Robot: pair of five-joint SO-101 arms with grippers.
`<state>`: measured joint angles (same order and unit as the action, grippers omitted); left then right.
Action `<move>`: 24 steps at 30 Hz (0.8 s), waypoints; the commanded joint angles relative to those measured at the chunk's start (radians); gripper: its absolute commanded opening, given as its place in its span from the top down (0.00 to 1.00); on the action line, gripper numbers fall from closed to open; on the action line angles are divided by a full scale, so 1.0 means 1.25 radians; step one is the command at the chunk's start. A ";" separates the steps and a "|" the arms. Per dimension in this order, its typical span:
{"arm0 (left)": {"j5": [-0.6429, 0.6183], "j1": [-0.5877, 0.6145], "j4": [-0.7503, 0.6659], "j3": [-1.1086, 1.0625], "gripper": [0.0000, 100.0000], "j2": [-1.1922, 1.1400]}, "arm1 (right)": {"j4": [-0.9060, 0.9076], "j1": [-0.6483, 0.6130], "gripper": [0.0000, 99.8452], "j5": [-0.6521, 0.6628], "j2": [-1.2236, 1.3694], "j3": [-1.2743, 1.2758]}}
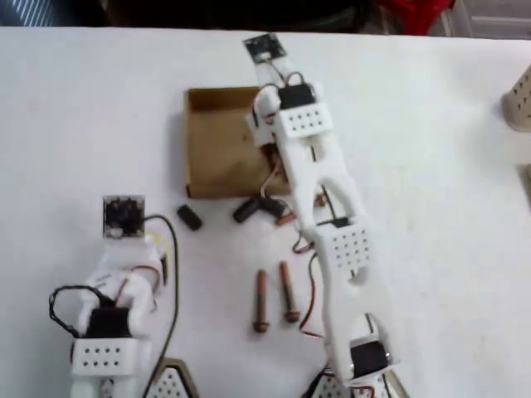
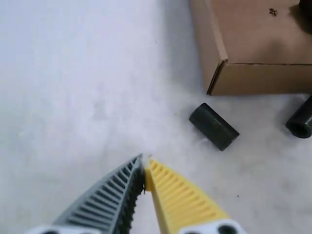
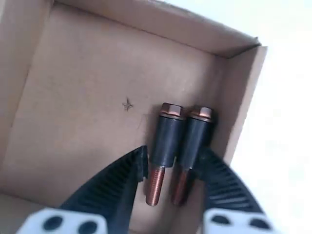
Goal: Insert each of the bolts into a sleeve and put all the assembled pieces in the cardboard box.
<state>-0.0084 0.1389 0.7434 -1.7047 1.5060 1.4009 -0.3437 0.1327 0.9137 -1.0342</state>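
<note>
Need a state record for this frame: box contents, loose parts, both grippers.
box: cardboard box holds two assembled pieces, side by side near a wall
loose sleeves: three sleeves on the table beside the box
loose bolts: three bolts on the table, two of them side by side, no sleeves on them
left gripper: shut, empty, low over the table near a sleeve
right gripper: open, inside the box, fingers either side of the pieces

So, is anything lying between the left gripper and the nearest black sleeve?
Nothing visible: only bare table lies between the left gripper and the sleeve, which lies beside the cardboard box corner.
</note>
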 commanded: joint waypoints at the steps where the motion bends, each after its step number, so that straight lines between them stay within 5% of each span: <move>1: 0.007 -0.008 -0.017 0.004 0.98 0.009 | 0.096 -0.015 0.97 0.007 -0.034 -0.124; 11: 0.009 -0.008 -0.017 0.004 0.98 0.009 | 0.261 0.019 0.98 0.006 -0.057 -0.312; 24: 0.009 -0.008 -0.017 0.004 0.98 0.009 | 0.249 0.041 0.98 0.011 -0.481 0.357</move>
<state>-0.0054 0.1389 0.7434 -1.7047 1.5060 1.6893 -0.3023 0.1358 0.5255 -0.8193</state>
